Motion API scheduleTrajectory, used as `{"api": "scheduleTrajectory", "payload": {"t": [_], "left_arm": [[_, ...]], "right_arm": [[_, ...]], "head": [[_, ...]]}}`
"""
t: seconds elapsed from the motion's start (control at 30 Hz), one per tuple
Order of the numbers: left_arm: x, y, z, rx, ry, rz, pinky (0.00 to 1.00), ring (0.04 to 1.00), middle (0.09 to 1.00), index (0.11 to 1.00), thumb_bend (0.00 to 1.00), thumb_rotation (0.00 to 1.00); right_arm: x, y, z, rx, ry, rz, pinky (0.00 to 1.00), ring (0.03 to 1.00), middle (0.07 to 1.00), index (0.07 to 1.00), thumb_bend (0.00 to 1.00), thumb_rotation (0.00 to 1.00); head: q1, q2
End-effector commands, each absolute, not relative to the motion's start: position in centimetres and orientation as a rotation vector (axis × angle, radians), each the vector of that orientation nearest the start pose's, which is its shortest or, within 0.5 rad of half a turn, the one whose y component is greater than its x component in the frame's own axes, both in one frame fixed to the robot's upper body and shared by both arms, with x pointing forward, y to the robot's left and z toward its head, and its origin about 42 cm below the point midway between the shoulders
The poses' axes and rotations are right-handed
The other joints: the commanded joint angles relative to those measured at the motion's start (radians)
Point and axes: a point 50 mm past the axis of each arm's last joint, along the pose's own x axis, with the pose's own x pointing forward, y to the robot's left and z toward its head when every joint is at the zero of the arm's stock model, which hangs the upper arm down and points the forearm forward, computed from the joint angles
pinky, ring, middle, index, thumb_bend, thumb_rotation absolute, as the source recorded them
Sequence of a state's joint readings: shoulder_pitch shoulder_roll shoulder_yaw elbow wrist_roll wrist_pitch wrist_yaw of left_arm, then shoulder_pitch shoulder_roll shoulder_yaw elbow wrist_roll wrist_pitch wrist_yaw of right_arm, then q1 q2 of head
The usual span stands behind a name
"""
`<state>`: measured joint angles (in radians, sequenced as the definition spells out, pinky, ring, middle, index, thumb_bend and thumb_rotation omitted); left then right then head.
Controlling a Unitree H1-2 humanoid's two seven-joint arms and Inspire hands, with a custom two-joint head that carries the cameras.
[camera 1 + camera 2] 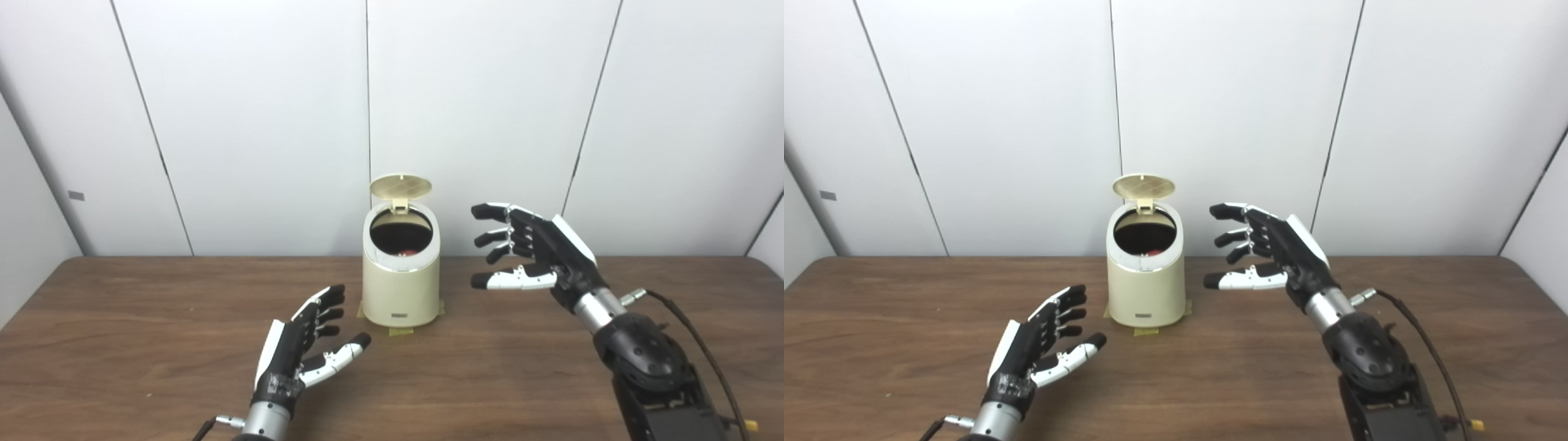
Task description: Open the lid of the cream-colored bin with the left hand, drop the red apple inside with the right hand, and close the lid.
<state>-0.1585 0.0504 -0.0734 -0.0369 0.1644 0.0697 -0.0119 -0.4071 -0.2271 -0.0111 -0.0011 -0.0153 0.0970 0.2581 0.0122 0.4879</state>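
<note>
Cream-colored plastic bin (401, 278) stands mid-table, round lid (400, 185) upright, red apple (407, 251) inside. Closing risks a clumsy push tipping the light bin despite tape. Left hand (306, 343) hovers near-left, fingers spread, empty; right hand (530, 251) hangs right of it, fingers apart, empty.

bin (401, 288) cream (lid (401, 185) grid-patterned) | apple (407, 252) red | table (153, 318) brown woodgrain

Brown wooden table (153, 318), white panelled wall (257, 110), tape patches (401, 331)
</note>
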Motion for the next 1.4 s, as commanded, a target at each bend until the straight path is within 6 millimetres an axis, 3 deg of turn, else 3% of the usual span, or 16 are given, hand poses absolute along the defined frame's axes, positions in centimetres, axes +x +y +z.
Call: {"api": "scheduleTrajectory", "payload": {"t": [0.0, 0.2, 0.4, 0.57, 0.7, 0.9, 1.0, 1.17, 1.23, 1.37], "left_arm": [[34.2, 19.1, 16.3, 0.22, -0.208, -0.111, 0.76, 0.834, 0.871, 0.873, 0.67, 0.21], [34.1, 19.1, 15.9, 0.217, -0.214, -0.121, 0.75, 0.828, 0.868, 0.865, 0.68, 0.22], [33.9, 19.1, 16.3, 0.215, -0.229, -0.122, 0.75, 0.837, 0.87, 0.877, 0.69, 0.25], [34.0, 19.0, 17.1, 0.215, -0.255, -0.134, 0.76, 0.852, 0.889, 0.897, 0.71, 0.3], [34.7, 19.5, 18.9, 0.247, -0.304, -0.161, 0.76, 0.872, 0.904, 0.918, 0.74, 0.31], [36.3, 20.1, 22.2, 0.311, -0.377, -0.172, 0.87, 0.916, 0.917, 0.942, 0.77, 0.33], [37.3, 20.3, 23.8, 0.337, -0.401, -0.174, 0.86, 0.926, 0.933, 0.963, 0.77, 0.34], [39.8, 20.3, 26.9, 0.388, -0.433, -0.169, 0.82, 0.941, 0.96, 0.995, 0.84, 0.38], [40.9, 20.2, 28.0, 0.405, -0.442, -0.175, 0.8, 0.953, 0.979, 0.999, 0.87, 0.39], [43.2, 19.6, 29.6, 0.472, -0.444, -0.206, 0.84, 0.984, 0.997, 1.0, 0.89, 0.39]], "right_arm": [[39.4, -24.0, 23.9, -0.212, -0.366, 0.311, 0.54, 0.674, 0.859, 0.817, 0.83, 0.26], [36.9, -24.8, 20.5, -0.13, -0.316, 0.253, 0.55, 0.677, 0.859, 0.838, 0.91, 0.33], [34.6, -25.3, 19.3, -0.111, -0.315, 0.191, 0.58, 0.708, 0.873, 0.87, 0.86, 0.31], [34.1, -25.7, 18.7, -0.084, -0.317, 0.165, 0.58, 0.725, 0.867, 0.865, 0.83, 0.27], [33.7, -26.2, 17.9, -0.078, -0.303, 0.152, 0.59, 0.717, 0.858, 0.869, 0.82, 0.24], [33.6, -27.1, 17.0, -0.064, -0.292, 0.126, 0.58, 0.726, 0.878, 0.868, 0.84, 0.26], [33.6, -27.3, 17.0, -0.075, -0.289, 0.119, 0.57, 0.717, 0.874, 0.862, 0.85, 0.27], [33.5, -27.1, 17.0, -0.097, -0.28, 0.133, 0.6, 0.723, 0.873, 0.857, 0.86, 0.28], [33.5, -26.8, 17.1, -0.116, -0.283, 0.139, 0.56, 0.714, 0.872, 0.855, 0.86, 0.26], [33.4, -26.5, 17.1, -0.122, -0.278, 0.152, 0.54, 0.716, 0.873, 0.857, 0.86, 0.25]], "head": [[0.001, 0.001], [0.003, -0.005], [0.008, 0.001], [0.015, -0.001], [0.024, -0.008], [0.025, -0.012], [0.028, -0.013], [0.028, -0.013], [0.026, -0.01], [0.029, -0.011]]}}
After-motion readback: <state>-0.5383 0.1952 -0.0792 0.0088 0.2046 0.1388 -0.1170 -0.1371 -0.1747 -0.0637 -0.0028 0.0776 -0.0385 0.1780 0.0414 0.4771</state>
